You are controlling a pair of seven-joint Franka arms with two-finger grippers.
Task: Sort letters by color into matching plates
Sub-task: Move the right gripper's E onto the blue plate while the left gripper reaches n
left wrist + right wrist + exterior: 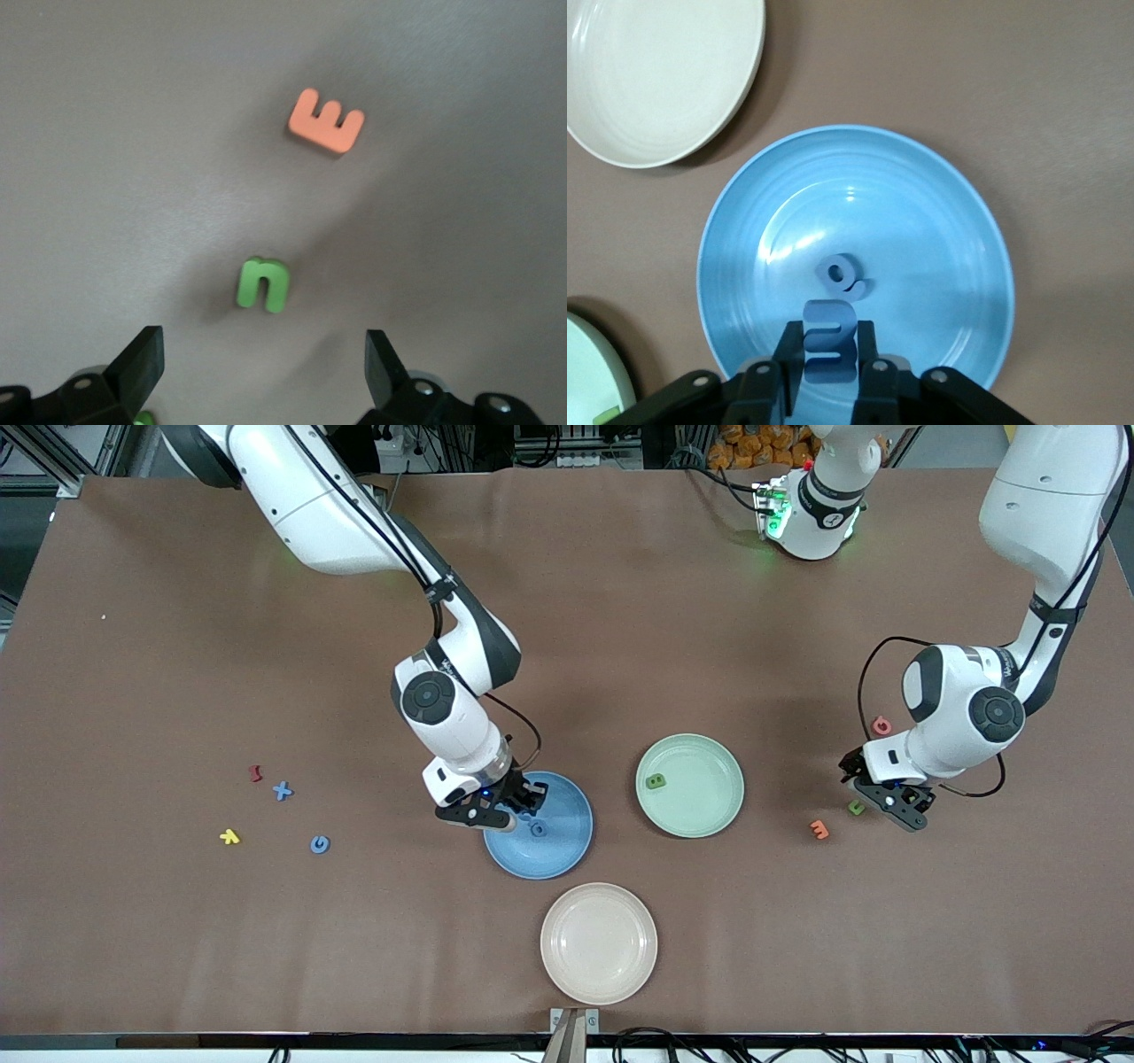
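Blue foam rides in the right pincer (518, 802) over the blue plate (567, 850), where one blue letter (538, 829) already lies; the landmark plate sits mid-desk (620, 602), the green plate (709, 815) just beside it toward the left arm's end, holding one green letter (656, 782). Two blue letters (282, 790) (320, 844) wait well apart from the blue plate, toward the right arm's end.

Left wrist view: the left pincer (264, 359) hangs wide over a green letter (263, 284), an orange letter (326, 120) near it; centring the fingers on the green piece looks wise.

Right wrist view: the pincer's narrow fingers (873, 354) clamp a blue letter (830, 351) above the plate's bowl. Releasing low, clear of the resting letter (843, 275) and inside the rim, should keep it from bouncing out.
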